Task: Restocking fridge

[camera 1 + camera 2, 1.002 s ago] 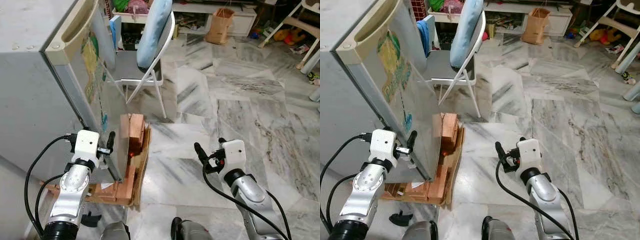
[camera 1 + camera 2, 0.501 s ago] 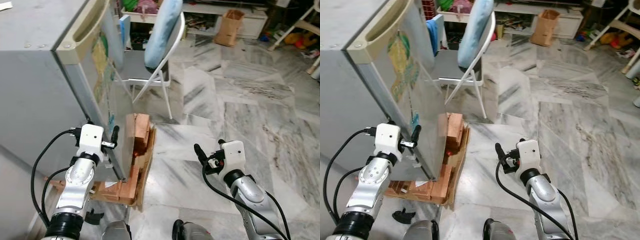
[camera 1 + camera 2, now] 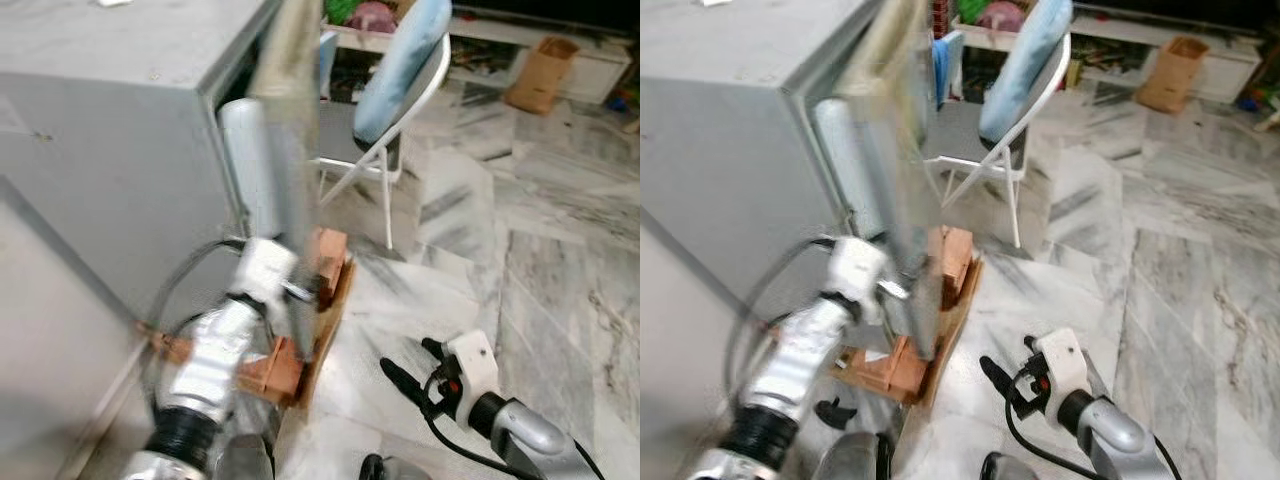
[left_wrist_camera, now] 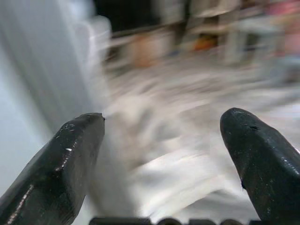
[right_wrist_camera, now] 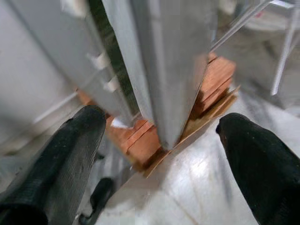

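A grey metal fridge (image 3: 120, 150) stood at the robot's left on a low stack of reddish-brown wooden blocks (image 3: 950, 262) with a sheet of cardboard beneath, on a grey-veined white marble floor (image 3: 560, 270). Its grey door (image 3: 902, 170) was swung partly out from the cabinet, seen nearly edge-on and blurred, with a dark gap showing between door and body. The left gripper (image 3: 300, 292) sat at the lower edge of that door; the head views were too smeared there to tell whether it touched the door, but its wrist view showed the two black fingers (image 4: 61, 159) spread wide apart with nothing between them. The right gripper (image 3: 1002, 376) hung low over the marble floor, well apart from the fridge, pointing towards the door's bottom corner, its fingers (image 5: 70, 159) likewise spread wide and holding nothing. Behind the fridge stood a white folding metal chair (image 3: 395, 130) with a pale blue cushion leaning on its back.
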Controlling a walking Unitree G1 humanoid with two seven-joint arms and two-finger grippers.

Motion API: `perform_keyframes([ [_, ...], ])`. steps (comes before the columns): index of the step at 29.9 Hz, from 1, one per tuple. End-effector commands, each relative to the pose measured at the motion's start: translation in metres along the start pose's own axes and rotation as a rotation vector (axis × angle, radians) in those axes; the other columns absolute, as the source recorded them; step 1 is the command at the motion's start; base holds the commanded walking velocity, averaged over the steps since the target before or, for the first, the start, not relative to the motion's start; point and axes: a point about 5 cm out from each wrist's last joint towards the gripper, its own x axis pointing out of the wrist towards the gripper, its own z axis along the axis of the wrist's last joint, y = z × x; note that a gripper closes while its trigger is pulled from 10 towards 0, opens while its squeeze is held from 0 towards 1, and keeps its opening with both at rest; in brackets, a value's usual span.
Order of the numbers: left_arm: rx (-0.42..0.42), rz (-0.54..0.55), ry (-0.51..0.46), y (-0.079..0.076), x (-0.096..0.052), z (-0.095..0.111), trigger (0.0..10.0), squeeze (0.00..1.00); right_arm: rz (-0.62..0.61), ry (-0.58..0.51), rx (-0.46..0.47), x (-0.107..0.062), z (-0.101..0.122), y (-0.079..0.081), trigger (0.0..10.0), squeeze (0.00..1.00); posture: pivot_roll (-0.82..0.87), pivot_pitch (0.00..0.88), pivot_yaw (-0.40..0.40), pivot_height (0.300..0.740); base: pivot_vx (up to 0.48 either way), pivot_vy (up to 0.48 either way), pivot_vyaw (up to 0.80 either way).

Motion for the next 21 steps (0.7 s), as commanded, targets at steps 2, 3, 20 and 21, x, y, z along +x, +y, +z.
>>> perform_keyframes([
  [2, 0.037, 0.093, 0.009, 0.014, -0.001, -0.002, 10.0, 0.0, -0.018, -0.015, -0.008, -0.005, 0.003, -0.003, 10.0, 0.0, 0.05, 0.061, 0.012, 0.74, 0.0, 0.0, 0.0],
  [3, 0.045, 0.162, 0.017, 0.026, -0.005, -0.005, 10.0, 0.0, -0.017, -0.014, -0.007, -0.005, -0.001, 0.002, 10.0, 0.0, 0.05, 0.06, 0.013, 0.74, 0.0, 0.0, 0.0],
  [20, 0.021, 0.282, 0.048, 0.049, -0.031, -0.012, 10.0, 0.0, -0.128, -0.117, -0.019, 0.02, 0.0, -0.004, 10.0, 0.0, 0.07, 0.06, 0.006, 0.74, 0.128, -0.218, -0.05],
  [21, 0.013, 0.276, 0.047, 0.047, -0.03, -0.012, 10.0, 0.0, -0.133, -0.106, -0.008, 0.022, -0.004, -0.005, 10.0, 0.0, 0.07, 0.06, 0.006, 0.74, 0.24, -0.412, -0.8],
])
